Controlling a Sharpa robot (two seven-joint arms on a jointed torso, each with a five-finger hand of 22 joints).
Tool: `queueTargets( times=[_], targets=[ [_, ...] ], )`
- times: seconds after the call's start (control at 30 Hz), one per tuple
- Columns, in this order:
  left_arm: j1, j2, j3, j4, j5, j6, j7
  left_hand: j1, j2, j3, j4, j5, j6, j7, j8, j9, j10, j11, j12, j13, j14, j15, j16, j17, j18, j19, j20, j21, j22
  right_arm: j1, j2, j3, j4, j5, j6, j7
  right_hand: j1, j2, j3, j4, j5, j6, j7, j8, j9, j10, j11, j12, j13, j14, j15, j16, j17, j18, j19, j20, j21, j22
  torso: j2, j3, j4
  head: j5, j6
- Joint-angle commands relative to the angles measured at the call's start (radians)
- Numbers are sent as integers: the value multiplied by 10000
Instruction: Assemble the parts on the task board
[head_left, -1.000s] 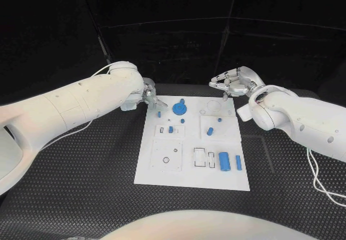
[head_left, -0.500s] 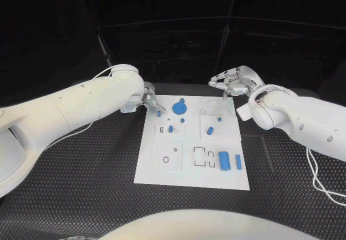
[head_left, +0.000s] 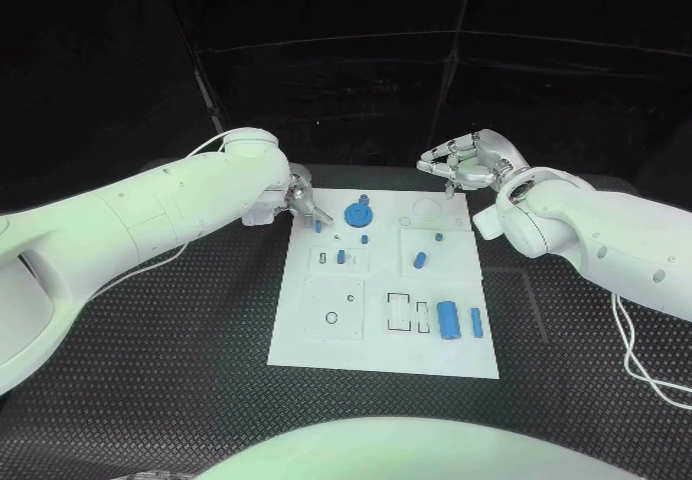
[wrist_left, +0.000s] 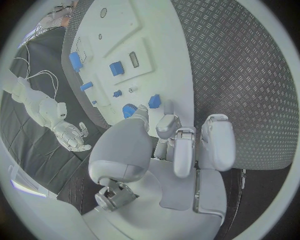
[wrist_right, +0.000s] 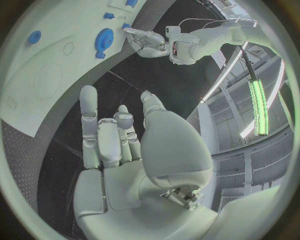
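Task board, the white plate, is lying in the middle of the black table, with its long side running from near to far. Small blue parts are sitting on it: a blue gear at the far end, a small blue peg in the left block below it, an oblong blue piece to the right of that, and a blue cylinder with a slimmer blue bar beside it at the near right.

Left hand is hovering at the board's far left corner, its fingers pointing down toward the plate. In the left wrist view the left hand is showing fingers curled inward, with fingertips right by a small blue part near the board's edge; whether they are pinching that part or merely touching it I cannot tell.

Right hand is hanging just beyond the board's far right corner, above the table and apart from the plate. In the right wrist view the right hand is holding nothing, its fingers loosely bent and spread from one another, with the gear and the board's far edge lying ahead of them.
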Motion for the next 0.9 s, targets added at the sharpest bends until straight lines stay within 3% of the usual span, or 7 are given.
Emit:
queueTargets(
  times=[0.03, 0.37, 0.77, 0.9],
  targets=[
    [14, 18, 3, 12, 254, 62, 79, 139, 24, -61, -21, -24, 110, 8, -44, -11, 66, -41, 36, 3, 1054, -59, 31, 2635, 130, 77, -32, 52, 660, 19, 9, 7, 12, -9, 27, 95, -12, 68, -8, 40, 34, -47, -10, 49, 10, 6, -21, 52, 3, 15, 9, 19, 6, 73, 79, -11, 10, 10, -5, -1, 5, -2, -6],
    [13, 15, 3, 6, 400, 149, 103, 631, 333, 13, -267, -22, 227, -33, -38, -22, 75, -76, 35, -28, 1054, -85, 31, 2635, 131, 76, -57, 35, 673, 20, 12, 7, 2, -9, 46, 89, -12, 68, -8, 40, 34, -47, -10, 49, 10, 6, -21, 52, 3, 15, 9, 19, 6, 73, 79, -11, 10, 10, -6, -1, 7, -7, -37],
    [13, -1, 3, 27, 543, 153, 193, 1050, 540, 129, -545, -21, 308, -48, -56, -43, 95, -89, 35, -45, 1054, -86, 31, 2635, 132, 67, -62, 10, 678, 20, 22, 7, -29, -9, 54, 88, 1, 79, -10, 44, 65, -46, -13, 58, 11, 13, -24, 65, 2, 22, 6, 22, 12, 74, 88, -14, 8, 6, -4, -5, 4, -3, -70],
    [13, -15, 3, 38, 634, 73, 222, 1786, 861, 567, -1057, -23, 295, -109, -97, -65, 88, -141, 9, -76, 1054, -121, 31, 2635, 136, 61, -82, -6, 684, 20, 23, 7, -33, -9, 54, 89, 1, 79, -10, 44, 65, -46, -13, 58, 11, 13, -24, 65, 2, 22, 6, 22, 12, 74, 88, -14, 8, 6, -2, -6, 3, -7, -77]
  ],
)
